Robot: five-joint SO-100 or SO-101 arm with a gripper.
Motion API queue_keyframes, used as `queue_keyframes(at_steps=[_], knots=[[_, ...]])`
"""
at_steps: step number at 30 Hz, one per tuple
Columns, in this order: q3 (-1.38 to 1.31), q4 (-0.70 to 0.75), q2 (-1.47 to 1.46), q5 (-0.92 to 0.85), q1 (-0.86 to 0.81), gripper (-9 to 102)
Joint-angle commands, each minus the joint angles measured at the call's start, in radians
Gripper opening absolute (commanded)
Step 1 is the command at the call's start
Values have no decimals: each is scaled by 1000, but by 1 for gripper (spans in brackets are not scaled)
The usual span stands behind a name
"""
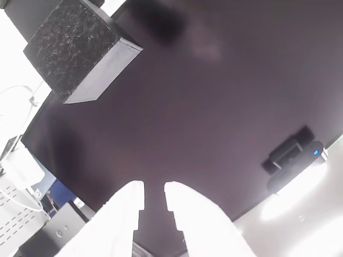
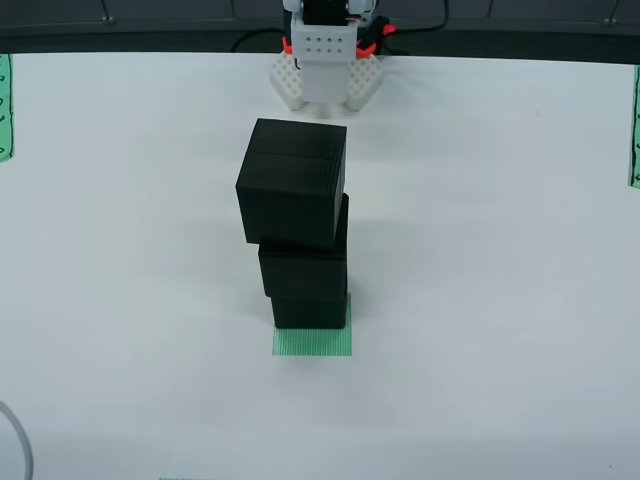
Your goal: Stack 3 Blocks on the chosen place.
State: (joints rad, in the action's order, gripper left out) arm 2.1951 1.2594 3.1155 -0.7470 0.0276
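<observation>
Three black blocks stand stacked in one column near the middle of the white tabletop [image 2: 120, 250] in the view from above. The bottom block [image 2: 310, 310] sits on a small green ribbed square [image 2: 312, 343], whose front edge shows at the 6 o'clock side of the stack. The middle block [image 2: 303, 270] rests on it, roughly in line, and the top block [image 2: 293, 195] sits on the middle one, shifted a little toward 9 o'clock so that its left side overhangs. The column looks slightly staggered but upright. At 12 o'clock from the stack, at the far edge of the tabletop, is the white base of the arm [image 2: 325, 70] with red parts beside it and a dark band behind. Green strips lie at the left and right borders of this view. In the view that rides on the claw, the two white fingers [image 1: 120, 225] of the claw [image 1: 154, 201] enter from 6 o'clock with a narrow gap between them and nothing held in it. A textured black cube [image 1: 72, 48] with a speckled face and a paler side shows at about 10 o'clock, well apart from the fingers. The rest of this view is a dark purplish surface [image 1: 203, 118], with a small dark device carrying a blue light [image 1: 300, 160] at about 4 o'clock.
</observation>
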Motion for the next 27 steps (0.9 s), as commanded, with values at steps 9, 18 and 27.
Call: queue_keyframes(at_steps=[9,18,27], knots=[[380,-388,232,273,-31,0],[586,-373,279,684,-35,0],[778,-348,322,848,-18,2]])
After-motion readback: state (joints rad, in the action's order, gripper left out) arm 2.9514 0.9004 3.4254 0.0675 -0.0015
